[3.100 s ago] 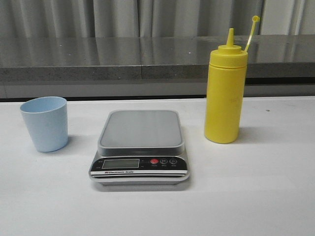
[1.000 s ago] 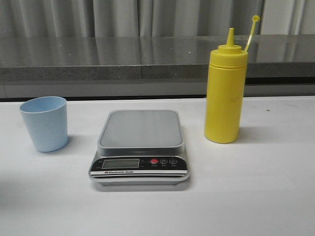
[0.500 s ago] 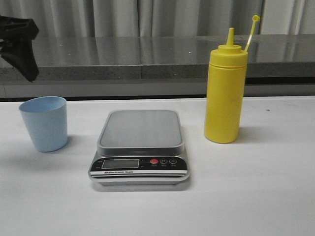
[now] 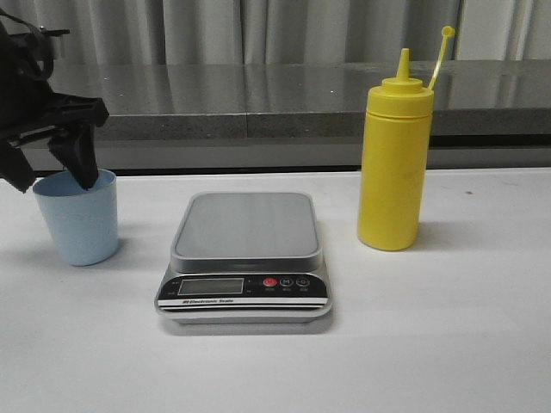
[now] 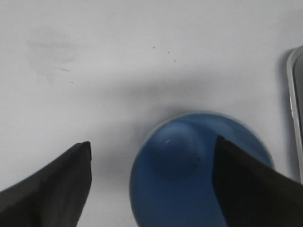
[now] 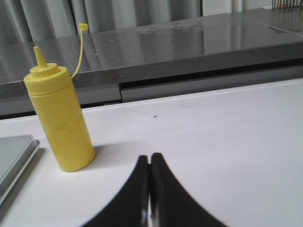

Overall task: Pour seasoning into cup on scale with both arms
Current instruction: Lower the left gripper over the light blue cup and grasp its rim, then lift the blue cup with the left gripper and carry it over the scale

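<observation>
Our left gripper (image 4: 52, 172) hangs spread wide over the cup (image 4: 77, 217), which stands upright at the table's left, well apart from the scale (image 4: 245, 254). In the wrist view one finger (image 5: 246, 189) overlaps the cup's rim, so the cup sits off-centre toward it. Our right gripper (image 6: 150, 189), fingers pressed together and empty, rests near the seasoning (image 6: 61, 123), upright right of the scale.

cup (image 5: 201, 170) blurred, scale (image 5: 297, 109) cut off
</observation>
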